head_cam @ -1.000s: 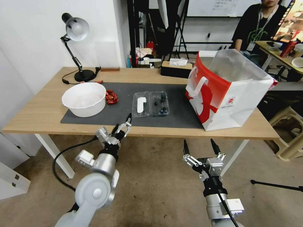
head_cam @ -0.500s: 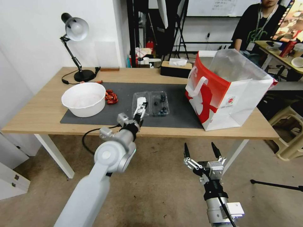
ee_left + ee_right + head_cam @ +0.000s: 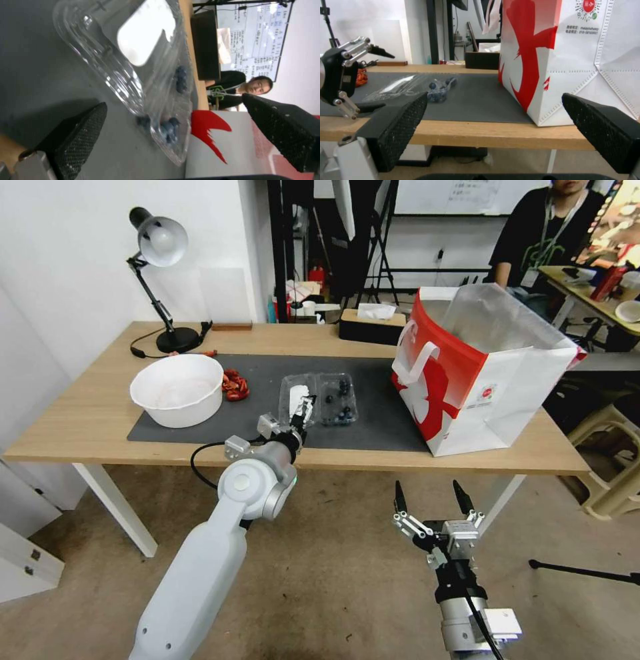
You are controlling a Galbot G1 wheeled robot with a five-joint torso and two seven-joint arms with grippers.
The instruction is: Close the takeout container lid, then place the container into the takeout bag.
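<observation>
At lid (image 3: 297, 401), left pincer (image 3: 301, 415) nearer.

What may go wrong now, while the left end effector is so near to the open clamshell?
The left end effector, open, sits at the thin takeout container lid; a hard push may slide the light container on the mat. The blueberries lie uncovered and may roll out. The right end effector hangs open in front of the table.

A white bowl (image 3: 177, 389) sits on the grey mat (image 3: 373, 427), a desk lamp (image 3: 160, 280) behind it.
</observation>
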